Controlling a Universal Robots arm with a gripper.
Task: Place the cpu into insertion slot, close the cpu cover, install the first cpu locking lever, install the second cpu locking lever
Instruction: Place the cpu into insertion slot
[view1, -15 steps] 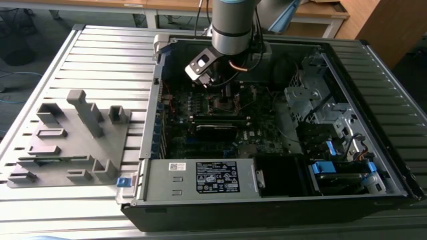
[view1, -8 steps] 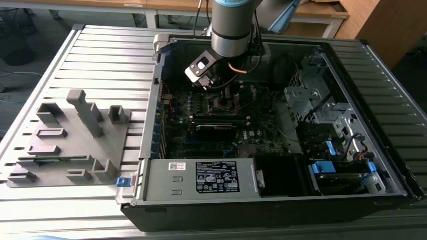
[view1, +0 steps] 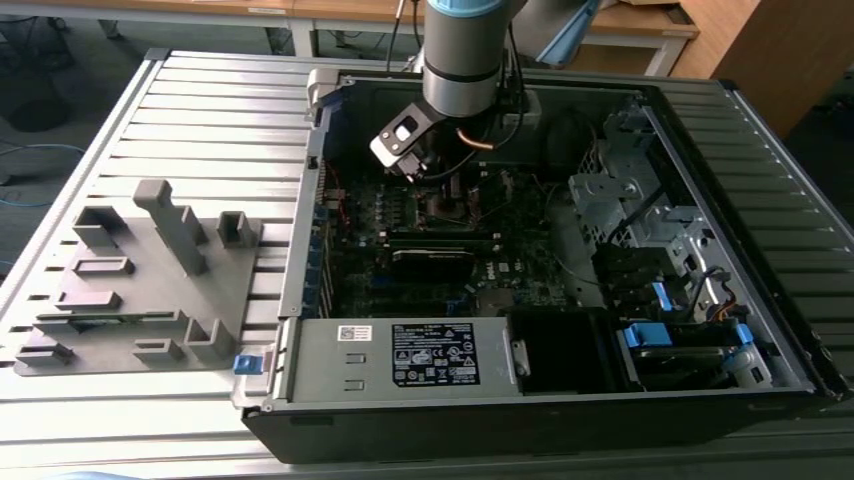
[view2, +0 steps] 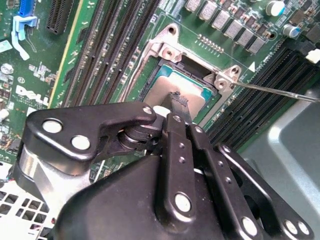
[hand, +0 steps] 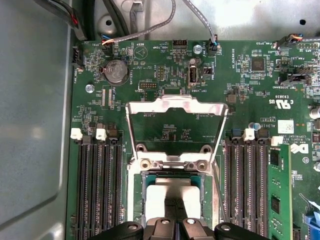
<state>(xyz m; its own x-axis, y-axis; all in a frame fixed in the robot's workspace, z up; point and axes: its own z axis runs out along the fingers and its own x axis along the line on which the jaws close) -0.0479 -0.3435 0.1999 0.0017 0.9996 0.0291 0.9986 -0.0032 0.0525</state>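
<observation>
The cpu (hand: 165, 192) lies flat in the insertion slot (hand: 136, 200), its pale metal face up; the second wrist view shows the cpu (view2: 162, 87) inside the silvery rim. My gripper (hand: 173, 207) is shut, its fingertips together and down on the chip's face, nothing clamped between them. In the second wrist view the gripper (view2: 176, 102) meets the chip near its middle. The cpu cover (hand: 150, 103) stands swung open past the hinge, board visible through its window. A thin locking lever (view2: 280, 91) sticks out beside the socket. In the exterior view the gripper (view1: 430, 170) reaches into the open case.
Long black memory slots (hand: 97, 185) flank the socket on both sides, and a green memory module (hand: 280, 195) stands in one. The exterior view shows a grey parts fixture (view1: 147, 270) at its left, a power supply (view1: 400, 355) in front and a drive cage (view1: 641, 210) at its right.
</observation>
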